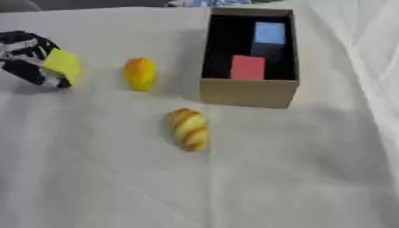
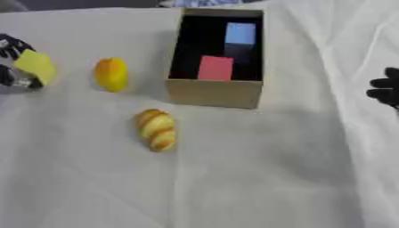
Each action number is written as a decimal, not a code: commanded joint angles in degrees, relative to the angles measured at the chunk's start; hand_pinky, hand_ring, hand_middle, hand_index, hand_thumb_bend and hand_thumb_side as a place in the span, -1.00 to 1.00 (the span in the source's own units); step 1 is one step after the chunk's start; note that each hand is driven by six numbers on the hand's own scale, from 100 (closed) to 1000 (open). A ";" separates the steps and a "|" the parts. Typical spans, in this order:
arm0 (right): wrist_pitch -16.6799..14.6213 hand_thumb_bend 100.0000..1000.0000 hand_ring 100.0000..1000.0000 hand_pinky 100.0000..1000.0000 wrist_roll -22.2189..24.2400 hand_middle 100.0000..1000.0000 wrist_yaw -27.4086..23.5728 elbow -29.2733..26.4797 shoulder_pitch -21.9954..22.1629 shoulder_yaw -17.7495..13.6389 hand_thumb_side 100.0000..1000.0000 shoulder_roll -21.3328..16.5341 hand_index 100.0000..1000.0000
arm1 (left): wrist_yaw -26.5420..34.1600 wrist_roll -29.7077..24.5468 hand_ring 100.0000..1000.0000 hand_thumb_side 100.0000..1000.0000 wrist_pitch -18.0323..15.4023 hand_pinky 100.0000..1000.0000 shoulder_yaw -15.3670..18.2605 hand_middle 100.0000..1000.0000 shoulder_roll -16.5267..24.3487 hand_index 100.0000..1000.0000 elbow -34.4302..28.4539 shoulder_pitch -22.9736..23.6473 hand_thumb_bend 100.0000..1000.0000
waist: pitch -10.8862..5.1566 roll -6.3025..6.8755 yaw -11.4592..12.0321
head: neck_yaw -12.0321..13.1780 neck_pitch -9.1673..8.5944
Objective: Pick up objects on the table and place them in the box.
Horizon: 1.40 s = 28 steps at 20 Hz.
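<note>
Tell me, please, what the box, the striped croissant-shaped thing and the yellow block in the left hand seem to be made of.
Box: probably cardboard, with matte brown walls and a dark inside. Striped croissant-shaped thing: likely plastic or rubber toy food, smooth, with tan and brown bands; I cannot tell which. Yellow block, held in the left hand: possibly foam or painted wood, flat matte colour.

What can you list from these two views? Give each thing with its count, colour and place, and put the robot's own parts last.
box: one, brown card, dark inside, far centre of table
blue block: one, in the box, far end
red block: one, in the box, near end
yellow-orange fruit: one, left of the box
striped bread: one, tan and brown, in front of the box
yellow block: one, held at far left
table: one, white cloth
left hand: black, curled round the yellow block
right hand: black, right edge
</note>
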 commanded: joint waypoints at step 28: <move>0.29 -1.00 0.51 0.74 1.30 0.45 -0.46 -1.18 -0.40 -0.11 0.39 -1.54 0.74 | 4.32 -3.17 0.28 -0.23 -4.28 0.50 -6.65 0.15 -6.26 0.48 -9.99 -10.68 -0.47 | -4.93 1.30 -1.16 | 0.59 1.59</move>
